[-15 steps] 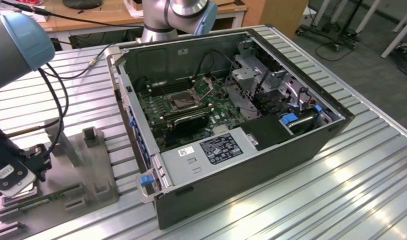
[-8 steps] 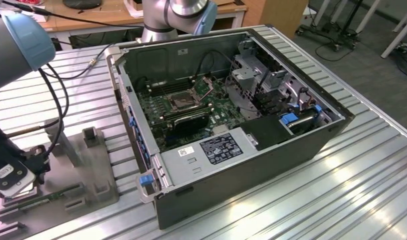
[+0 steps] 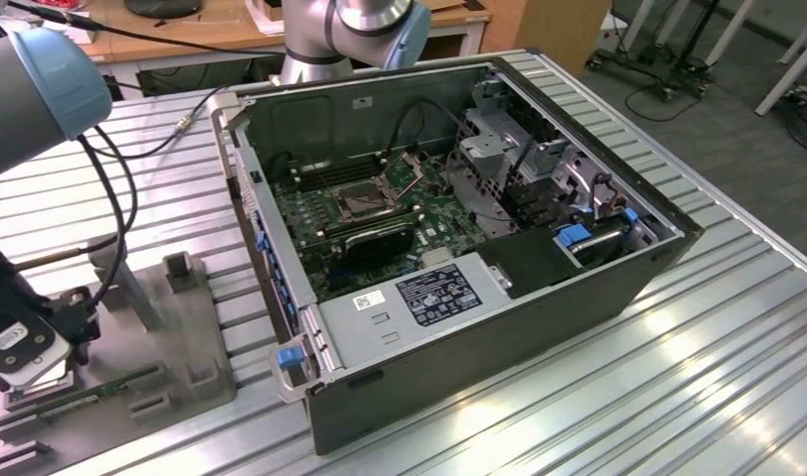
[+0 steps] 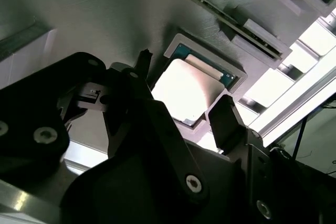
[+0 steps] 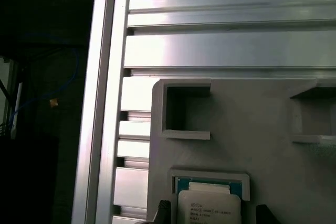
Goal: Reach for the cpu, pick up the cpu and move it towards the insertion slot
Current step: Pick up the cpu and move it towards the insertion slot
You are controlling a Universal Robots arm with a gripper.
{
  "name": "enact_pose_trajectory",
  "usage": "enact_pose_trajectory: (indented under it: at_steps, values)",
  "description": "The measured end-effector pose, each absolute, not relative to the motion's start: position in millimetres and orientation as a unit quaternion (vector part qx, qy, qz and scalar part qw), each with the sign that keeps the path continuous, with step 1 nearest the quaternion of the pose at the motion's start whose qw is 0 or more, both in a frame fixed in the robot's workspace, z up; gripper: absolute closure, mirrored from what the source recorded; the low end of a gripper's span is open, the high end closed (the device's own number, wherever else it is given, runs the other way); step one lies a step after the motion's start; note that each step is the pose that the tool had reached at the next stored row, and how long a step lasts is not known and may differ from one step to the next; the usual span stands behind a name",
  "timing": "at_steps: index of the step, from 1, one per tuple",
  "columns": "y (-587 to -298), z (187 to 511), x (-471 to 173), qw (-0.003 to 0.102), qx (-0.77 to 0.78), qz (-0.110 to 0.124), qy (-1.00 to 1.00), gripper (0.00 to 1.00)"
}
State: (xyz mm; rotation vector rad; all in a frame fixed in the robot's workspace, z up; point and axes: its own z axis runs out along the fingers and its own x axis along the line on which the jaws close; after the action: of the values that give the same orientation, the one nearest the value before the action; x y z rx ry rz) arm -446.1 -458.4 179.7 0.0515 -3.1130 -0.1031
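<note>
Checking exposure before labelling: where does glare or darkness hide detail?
In the second wrist view, the cpu face is blown out white; in the first wrist view it is evenly lit, but the space beside the table is near black; in the exterior view, glare streaks the table.

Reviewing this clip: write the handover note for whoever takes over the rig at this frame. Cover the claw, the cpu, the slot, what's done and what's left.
Claw: open, low over the grey tray, one finger on each side of the cpu; no grip visible.
Cpu: lies flat in its tray recess, not lifted.
Insertion slot: on the board inside the open computer case, to the exterior view's right of the tray.
Done: the reach.
Left: grasp, lift, carry towards the slot.
</note>
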Motion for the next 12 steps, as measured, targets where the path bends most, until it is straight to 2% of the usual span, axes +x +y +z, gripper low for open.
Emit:
enact_pose_trajectory:
  at_steps: [6, 7, 12]
  values:
    - [-457.9, 179.6, -446.1, 0.013, 0.017, -0.033, -0.999, 0.3]
    - [-457.9, 179.5, -446.1, 0.013, 0.017, -0.033, -0.999, 0.37]
    - [-457.9, 179.6, -446.1, 0.013, 0.016, -0.033, -0.999, 0.38]
